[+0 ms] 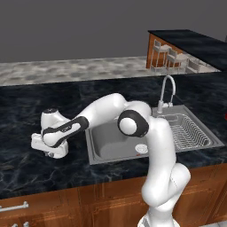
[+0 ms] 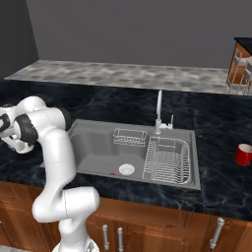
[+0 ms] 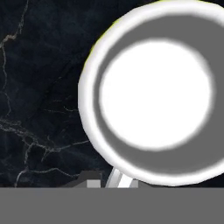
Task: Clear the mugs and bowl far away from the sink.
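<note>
**Hand closed at the white mug's handle, left of the sink**

Nearest the base run the wooden cabinet fronts (image 1: 66, 204) under the dark marble tabletop (image 1: 26, 111). The white arm (image 1: 159, 146) rises in front of them, bends over the front edge of the sink (image 1: 111, 142) and reaches out to the robot's left, ending low over the tabletop well left of the basin.

The hand (image 1: 52, 154) points down at the stone there. In the hand view its tips (image 3: 114, 180) stand close together, right at the near edge of the white mug (image 3: 155, 94), which is seen from straight above as a broad white ring around a grey band and a bright white middle. The tips appear to pinch the mug's handle; the contact itself is cut off at the bottom of that view. The mug sits over bare marble, off to the left of the sink.

Beyond the arm, the grey steel basin holds a round drain (image 2: 126, 169), a wire dish rack (image 2: 167, 160) on its right side and a small wire basket (image 2: 129, 137) towards the back. The curved silver faucet (image 2: 159, 110) stands at the rear rim.

The red mug (image 2: 243, 154) stands upright on the tabletop, apart from the sink on its right.

Farthest back lie a pale speckled floor strip (image 2: 123, 74) and some white chairs (image 1: 170, 57) by a second dark counter.
</note>
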